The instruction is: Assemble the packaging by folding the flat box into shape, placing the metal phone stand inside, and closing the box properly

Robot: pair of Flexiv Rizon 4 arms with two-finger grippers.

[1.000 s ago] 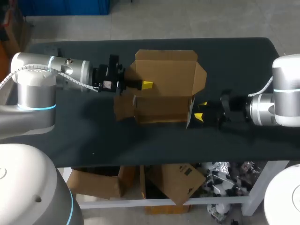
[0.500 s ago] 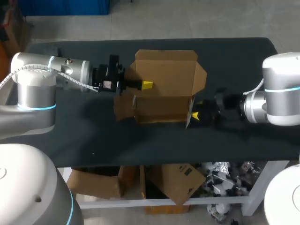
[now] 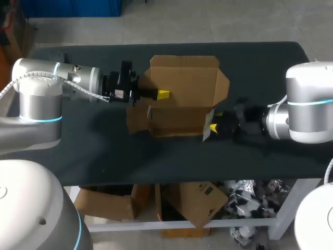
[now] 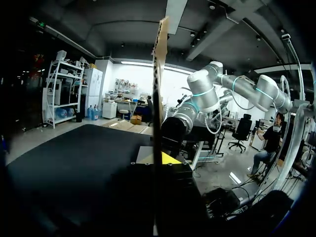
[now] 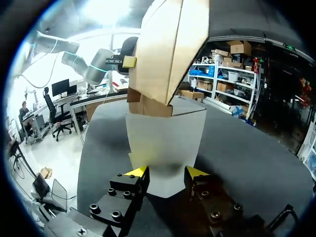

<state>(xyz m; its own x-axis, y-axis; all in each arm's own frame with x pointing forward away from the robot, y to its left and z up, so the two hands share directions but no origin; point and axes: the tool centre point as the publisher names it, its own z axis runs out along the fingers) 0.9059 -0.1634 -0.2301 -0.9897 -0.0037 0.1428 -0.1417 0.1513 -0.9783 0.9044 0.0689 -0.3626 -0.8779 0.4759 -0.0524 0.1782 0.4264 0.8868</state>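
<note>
Box (image 3: 182,96) of brown cardboard is seen near the middle of the dark bench (image 3: 260,67), half folded and with its top open. Its lid is held up on the far side, and a small brown flap (image 3: 136,119) is spread out at its left end.

The left arm (image 3: 57,78) is held level over the bench, at the raised lid of the box. The left jaws are clenched on this lid: 1 yellow tip (image 3: 163,94) is seen against the lid, and in the left wrist view the lid (image 4: 159,74) is shown edge-on, standing up from the jaws, with the tip (image 4: 165,158) pressed against it.

The right arm (image 3: 307,104) is placed low at the right end of the box. The right jaws are released. In the right wrist view a white flap (image 5: 165,148) of the box lies between the 2 yellow tips (image 5: 138,171), and the brown box (image 5: 168,54) rises just ahead of them. In the head view the same flap (image 3: 208,131) is found just beside the jaws. It cannot be told whether the tips touch the flap.
</note>
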